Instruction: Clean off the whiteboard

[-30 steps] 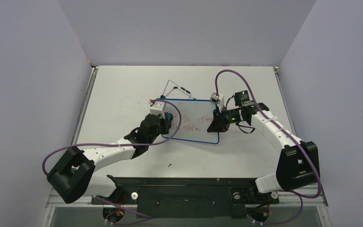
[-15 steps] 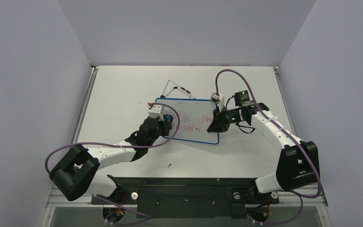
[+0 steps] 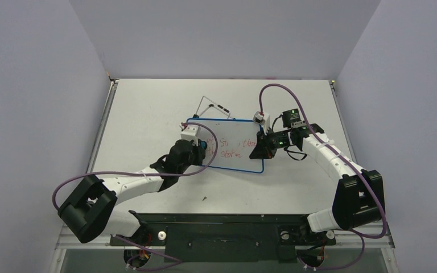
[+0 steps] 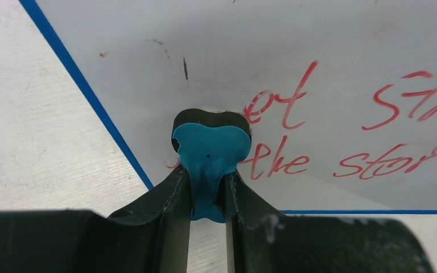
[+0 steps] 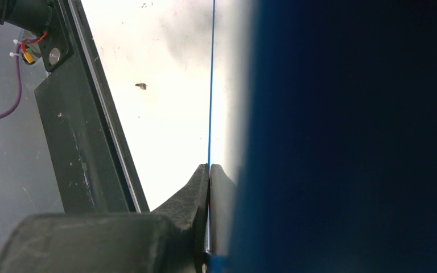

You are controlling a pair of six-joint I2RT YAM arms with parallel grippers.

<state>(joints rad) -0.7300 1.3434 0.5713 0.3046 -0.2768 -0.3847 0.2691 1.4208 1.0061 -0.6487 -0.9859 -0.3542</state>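
The board point(image 4: 330, 40) should be light, stiff and slick: hold it by the rim. The right tool point(image 5: 209, 170) pinches that rim; the left tool point(image 4: 207, 182) clamps the soft eraser point(image 4: 210, 145).

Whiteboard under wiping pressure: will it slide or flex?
The whiteboard looks thin and light, so probably apt to slide on the table; the right hand pinching its edge likely counters that. Edge-on it is slim, so slight flex seems possible. The eraser bulges in the left hand: soft, probably.
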